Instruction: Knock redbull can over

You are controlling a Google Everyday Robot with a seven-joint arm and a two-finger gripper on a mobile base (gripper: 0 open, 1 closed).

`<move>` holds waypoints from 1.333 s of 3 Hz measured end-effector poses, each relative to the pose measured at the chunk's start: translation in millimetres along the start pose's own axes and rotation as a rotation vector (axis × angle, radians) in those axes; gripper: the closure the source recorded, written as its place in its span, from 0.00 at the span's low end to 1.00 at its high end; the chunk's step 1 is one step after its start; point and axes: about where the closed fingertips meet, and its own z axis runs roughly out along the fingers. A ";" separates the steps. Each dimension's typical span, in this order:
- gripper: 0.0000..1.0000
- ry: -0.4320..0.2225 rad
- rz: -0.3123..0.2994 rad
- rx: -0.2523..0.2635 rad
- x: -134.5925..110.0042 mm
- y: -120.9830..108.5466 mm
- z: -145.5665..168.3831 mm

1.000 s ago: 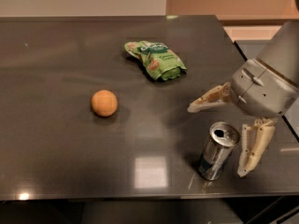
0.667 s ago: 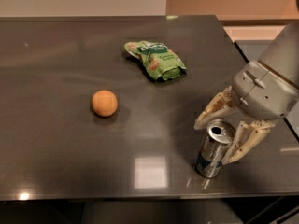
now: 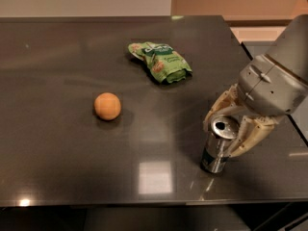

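The redbull can [image 3: 215, 154], slim and silver with a dark base and an open pull-tab top, stands near the front right of the dark table [image 3: 57, 143], leaning slightly to the right. My gripper [image 3: 221, 137] reaches in from the right, with its beige fingers [image 3: 248, 137] on both sides of the can's upper part and pressed against it. One finger is behind and to the left of the can's rim, and the other is on its right side. The grey wrist housing [image 3: 269, 85] hangs above and to the right of the can.
An orange ball [image 3: 107, 106] lies left of centre. A green snack bag [image 3: 160, 61] lies at the back middle. The table's front edge runs just below the can, and its right edge is close behind the arm.
The fingers were spread wide around the can a second ago and have closed in against it. The gripper has shifted slightly left, and the can still leans a little right.
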 end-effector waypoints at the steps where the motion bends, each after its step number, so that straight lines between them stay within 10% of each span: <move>1: 1.00 0.080 0.053 0.042 -1.2 -22.9 -11.3; 4: 1.00 0.427 0.160 0.029 10.4 -74.8 -10.2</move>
